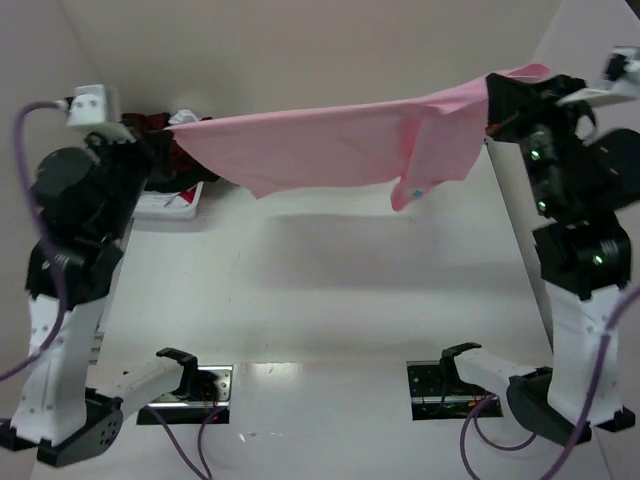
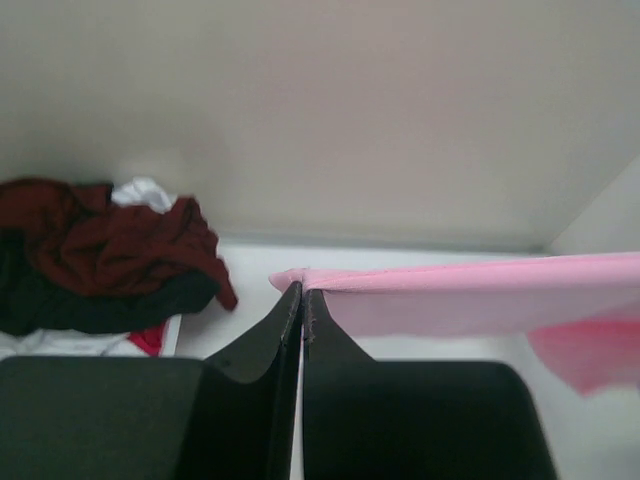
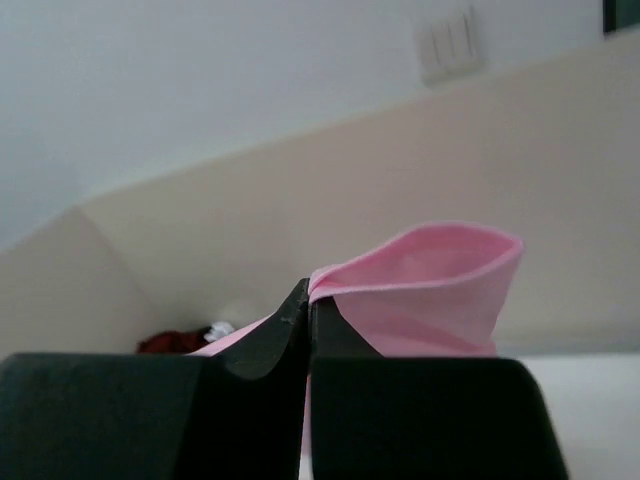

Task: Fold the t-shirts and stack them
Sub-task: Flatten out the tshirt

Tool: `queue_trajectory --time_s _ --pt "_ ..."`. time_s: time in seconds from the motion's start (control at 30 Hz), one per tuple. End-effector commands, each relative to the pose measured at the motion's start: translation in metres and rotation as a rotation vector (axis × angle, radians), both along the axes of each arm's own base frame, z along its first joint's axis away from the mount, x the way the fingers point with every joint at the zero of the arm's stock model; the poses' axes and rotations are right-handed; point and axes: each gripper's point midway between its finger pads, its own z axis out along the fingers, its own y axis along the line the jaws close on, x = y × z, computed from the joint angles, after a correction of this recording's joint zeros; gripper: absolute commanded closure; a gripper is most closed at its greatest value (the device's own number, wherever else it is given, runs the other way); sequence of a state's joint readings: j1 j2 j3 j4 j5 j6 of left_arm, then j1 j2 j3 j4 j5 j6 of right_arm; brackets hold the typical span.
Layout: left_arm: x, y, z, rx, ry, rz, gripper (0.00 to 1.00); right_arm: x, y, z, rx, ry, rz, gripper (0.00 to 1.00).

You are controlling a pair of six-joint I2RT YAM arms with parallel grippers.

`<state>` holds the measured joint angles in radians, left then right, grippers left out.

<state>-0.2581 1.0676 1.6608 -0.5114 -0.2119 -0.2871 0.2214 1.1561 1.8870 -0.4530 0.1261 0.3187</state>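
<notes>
From the top view, the pink t-shirt (image 1: 330, 145) is hanging in the air, stretched almost level between the two arms above the table (image 1: 330, 300), with a fold and the neck label drooping near its right end. The step in hand looks like spreading the shirt before laying it flat. To do it well, both arms should be holding even tension and lowering together, so the far hem is touching down first and the cloth is settling without wrinkles, well clear of the heap of other shirts (image 1: 172, 160) at the far left. The left gripper (image 1: 165, 128) is pinching the shirt's left end just above that heap, and the right gripper (image 1: 492, 100) is pinching the right end, which is riding slightly higher.

In the left wrist view, the left gripper (image 2: 302, 296) is showing its jaws pressed together, with the pink t-shirt's (image 2: 480, 292) edge caught between the tips and running taut to the right. Beyond it on the left, a dark red shirt (image 2: 110, 238) is lying crumpled over a black shirt (image 2: 90, 305), with a scrap of white cloth on top.

In the right wrist view, the right gripper (image 3: 308, 296) is likewise clamping the pink t-shirt (image 3: 430, 290), its jaws together on a corner that is puffing up to the right of the tips. How deep the cloth is sitting in either grip is hidden.
</notes>
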Motion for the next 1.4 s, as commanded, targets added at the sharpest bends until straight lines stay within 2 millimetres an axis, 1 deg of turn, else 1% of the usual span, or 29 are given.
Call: queue_trajectory --time_s 0.0,0.03,0.1,0.13,0.23,0.3,0.37,0.4,0.47,0.5,0.67,0.7,0.73,0.77,0.8,0.83,0.87,0.9,0.93,0.97,1.0,1.03,1.07,1.1,1.13,1.17,1.2,1.23,1.37 --pt "-0.045 0.020 0.035 -0.014 -0.084 0.037 1.00 -0.045 -0.006 0.035 -0.011 -0.095 0.016 1.00" --pt "-0.059 0.023 0.047 -0.037 -0.123 0.037 1.00 -0.058 -0.009 0.045 -0.005 -0.122 0.016 1.00" --pt "-0.067 0.021 0.054 -0.052 -0.144 0.016 1.00 -0.065 -0.012 0.052 0.027 -0.133 0.013 1.00" --pt "-0.064 0.020 0.055 -0.052 -0.142 0.016 1.00 -0.054 -0.013 0.046 0.027 -0.105 -0.006 1.00" --pt "-0.037 0.009 0.032 -0.025 -0.046 -0.003 1.00 -0.021 -0.009 0.014 0.028 -0.001 -0.025 1.00" --pt "-0.011 0.001 0.006 -0.008 0.022 -0.017 1.00 0.005 -0.003 -0.009 0.013 0.059 -0.026 1.00" --pt "0.009 -0.005 -0.017 0.005 0.076 -0.016 1.00 0.040 0.000 -0.047 -0.004 0.152 -0.054 1.00" --pt "0.030 -0.008 -0.041 0.020 0.135 -0.007 1.00 0.053 0.003 -0.059 -0.010 0.176 -0.054 1.00" --pt "0.049 -0.011 -0.065 0.036 0.194 0.004 1.00 0.081 0.005 -0.099 -0.039 0.265 -0.080 1.00" --pt "0.068 -0.016 -0.085 0.057 0.240 0.004 1.00 0.100 0.010 -0.121 -0.051 0.306 -0.080 1.00" --pt "0.120 -0.034 -0.163 0.091 0.391 -0.025 1.00 0.160 0.015 -0.230 -0.113 0.502 -0.128 1.00" --pt "0.136 -0.039 -0.196 0.097 0.463 -0.022 1.00 0.169 0.012 -0.248 -0.121 0.537 -0.138 1.00" --pt "0.143 -0.041 -0.214 0.107 0.502 -0.022 1.00 0.185 0.016 -0.285 -0.139 0.600 -0.139 1.00" --pt "0.151 -0.045 -0.230 0.111 0.531 -0.032 1.00 0.193 0.012 -0.303 -0.144 0.627 -0.149 1.00" --pt "0.164 -0.048 -0.265 0.127 0.598 -0.031 1.00 0.202 0.009 -0.320 -0.136 0.651 -0.160 1.00" --pt "0.173 -0.050 -0.272 0.130 0.611 -0.031 1.00 0.215 0.012 -0.356 -0.153 0.709 -0.160 1.00" --pt "0.183 -0.050 -0.282 0.138 0.623 -0.015 1.00 0.223 0.009 -0.376 -0.142 0.744 -0.161 1.00" --pt "0.195 -0.050 -0.313 0.158 0.681 0.000 1.00 0.230 0.012 -0.389 -0.146 0.767 -0.149 1.00" --pt "0.206 -0.046 -0.320 0.168 0.688 0.015 1.00 0.244 0.015 -0.386 -0.131 0.753 -0.150 1.00" --pt "0.220 -0.049 -0.310 0.162 0.661 0.015 1.00 0.256 0.012 -0.416 -0.141 0.803 -0.159 1.00" --pt "0.235 -0.038 -0.333 0.161 0.699 0.040 1.00 0.263 0.013 -0.421 -0.142 0.808 -0.159 1.00" --pt "0.243 -0.033 -0.336 0.149 0.703 0.055 1.00 0.277 0.016 -0.409 -0.133 0.773 -0.159 1.00" --pt "0.252 -0.029 -0.335 0.143 0.695 0.065 1.00 0.286 0.017 -0.427 -0.139 0.798 -0.159 1.00" --pt "0.269 -0.018 -0.335 0.122 0.684 0.092 1.00 0.292 0.016 -0.428 -0.141 0.799 -0.170 1.00" --pt "0.278 -0.012 -0.332 0.118 0.669 0.111 1.00 0.305 0.018 -0.412 -0.142 0.756 -0.168 1.00" --pt "0.283 -0.013 -0.331 0.117 0.667 0.112 1.00 0.310 0.017 -0.411 -0.143 0.754 -0.179 1.00" --pt "0.289 -0.004 -0.339 0.115 0.680 0.126 1.00 0.316 0.018 -0.429 -0.163 0.787 -0.178 1.00" --pt "0.300 0.001 -0.323 0.115 0.638 0.133 1.00 0.329 0.012 -0.407 -0.145 0.734 -0.197 1.00" --pt "0.313 0.004 -0.320 0.115 0.619 0.127 1.00 0.347 0.013 -0.385 -0.122 0.678 -0.207 1.00"
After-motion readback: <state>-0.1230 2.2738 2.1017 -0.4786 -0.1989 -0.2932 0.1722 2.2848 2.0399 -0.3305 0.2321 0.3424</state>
